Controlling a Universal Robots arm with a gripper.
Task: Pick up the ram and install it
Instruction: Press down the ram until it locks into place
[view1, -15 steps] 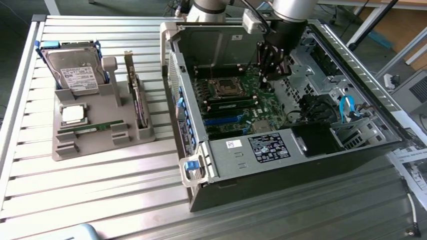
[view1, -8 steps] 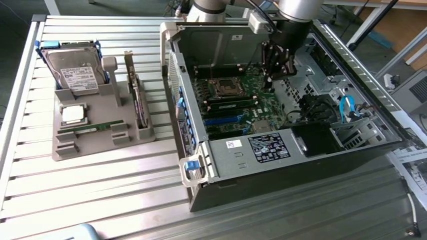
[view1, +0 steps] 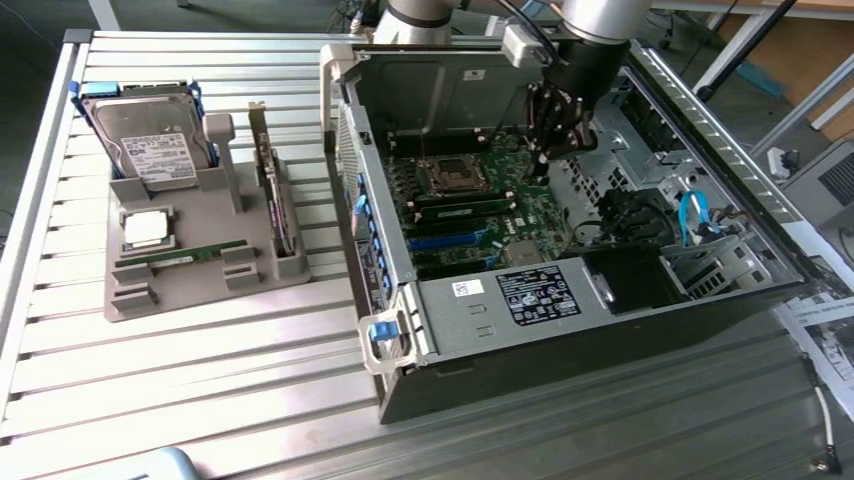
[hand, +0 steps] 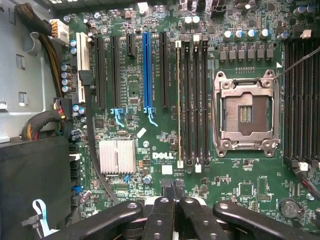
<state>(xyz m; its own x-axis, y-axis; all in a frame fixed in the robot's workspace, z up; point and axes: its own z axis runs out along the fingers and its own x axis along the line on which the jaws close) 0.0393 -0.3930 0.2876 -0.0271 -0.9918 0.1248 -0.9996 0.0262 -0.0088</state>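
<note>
pincer (hand: 175, 192) is shut, holding nothing, above the computer board (hand: 150, 165). ram (view1: 198, 253) on the grey tray (view1: 200, 290) looks thin, stiff, breakable. hold its long edges.

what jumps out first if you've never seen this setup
The open computer case lying on the slatted metal table, its green motherboard bare, with the arm's gripper reaching inside, fingers shut. On the board, the empty silver processor socket stands out beside the black memory slots. At the exterior view's left, a grey parts holder carries a hard drive and the ram.
</note>
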